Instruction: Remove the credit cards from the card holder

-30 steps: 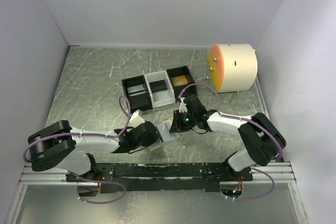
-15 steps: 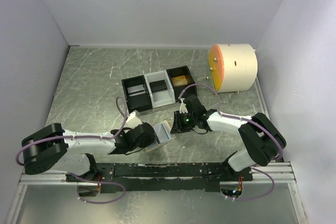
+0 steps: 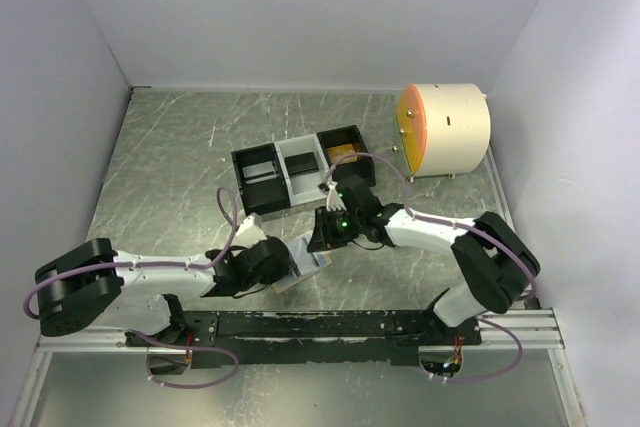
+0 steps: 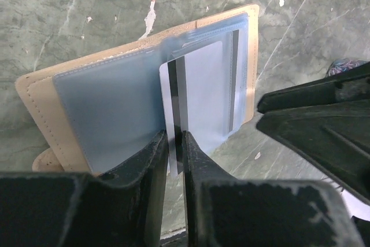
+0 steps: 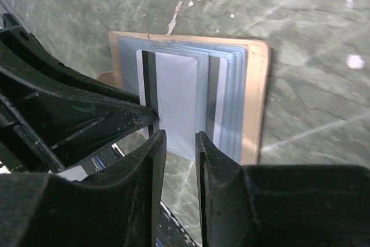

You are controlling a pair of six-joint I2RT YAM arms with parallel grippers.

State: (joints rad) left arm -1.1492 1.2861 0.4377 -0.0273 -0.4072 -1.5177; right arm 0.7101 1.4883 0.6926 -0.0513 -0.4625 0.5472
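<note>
The card holder (image 3: 308,255) lies open on the table between both arms, showing a tan rim (image 5: 257,102) and pale blue sleeves (image 4: 104,102). A silver-grey credit card (image 4: 202,91) with a black stripe sticks halfway out of a slot (image 5: 176,102). My left gripper (image 4: 175,140) is at the card's striped corner, jaws a narrow gap apart, with the card's face and the table showing between them (image 3: 291,263). My right gripper (image 5: 180,137) hovers open just off the card's free edge (image 3: 322,237). The left fingers (image 5: 87,114) touch the card's striped edge.
A three-compartment black-and-white tray (image 3: 300,185) stands behind the card holder, with a silver-grey card (image 3: 260,169) in its left section and a gold card (image 3: 343,154) in its right. A white drum with an orange face (image 3: 445,129) sits at the back right. The black rail (image 3: 320,325) runs along the near edge.
My left gripper has drawn back to the left and its jaws have parted slightly. The right gripper has shifted left, closer over the card holder, which moved a little left.
</note>
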